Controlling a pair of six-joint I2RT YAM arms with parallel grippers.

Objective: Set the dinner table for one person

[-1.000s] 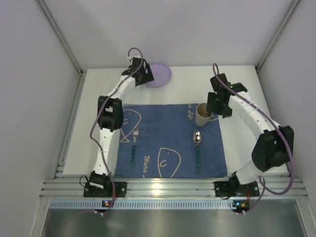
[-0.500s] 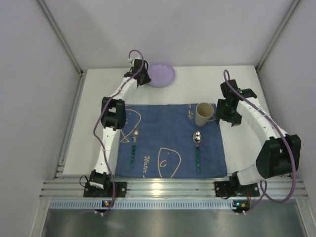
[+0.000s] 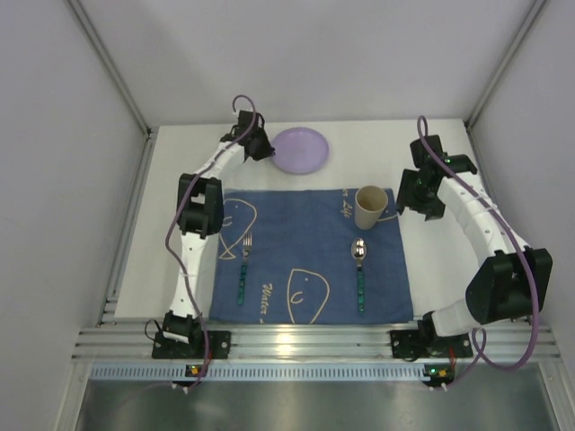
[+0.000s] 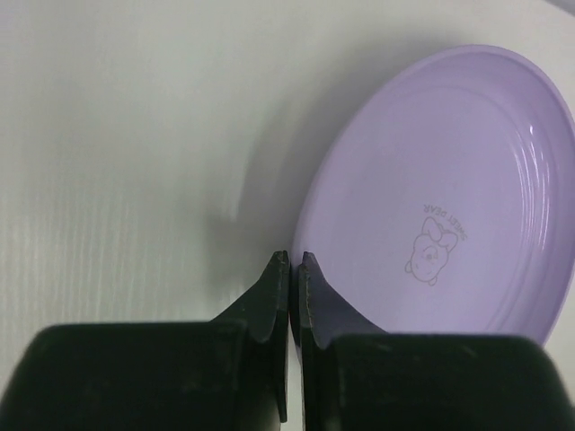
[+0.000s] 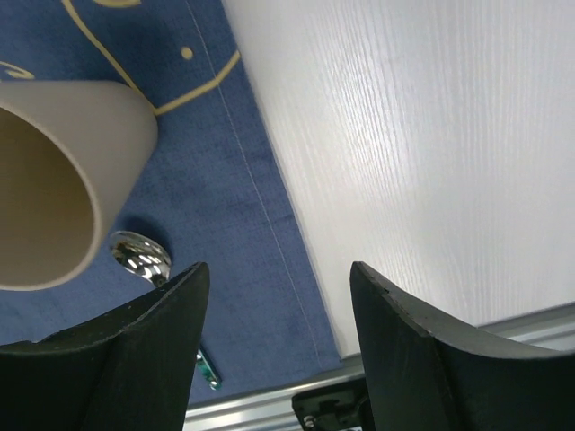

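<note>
1. The dinner table (image 3: 359, 153) is the white top that fills the work cell. Its ribbed aluminium rail (image 3: 305, 341) runs along the near edge, where both arm bases are bolted.
2. A blue cloth mat (image 3: 305, 242) with pale line drawings lies flat on the near middle of the table.
3. On the mat:
   - A fork (image 3: 244, 265) lies on the left part, tines pointing away from the rail.
   - A spoon (image 3: 359, 269) lies on the right part, bowl pointing away from the rail.
   - A beige cup (image 3: 370, 207) stands upright at the far right corner, mouth up.
4. A lilac plate (image 3: 301, 149) rests on the bare table beyond the mat's far edge, apart from the cloth. A small cartoon figure is printed in its well.
5. The left gripper (image 4: 291, 262) is at the plate's left rim.
   - Its fingers are pressed together.
   - In the left wrist view the rim runs into the seam between them, so they appear to be clamped on the rim. The contact itself is hidden by the fingers.
6. The right gripper (image 5: 278, 359) hangs over bare table just beside the mat's right edge.
   - It is near the cup but not touching it.
   - Its fingers stand well apart with nothing between them.
</note>
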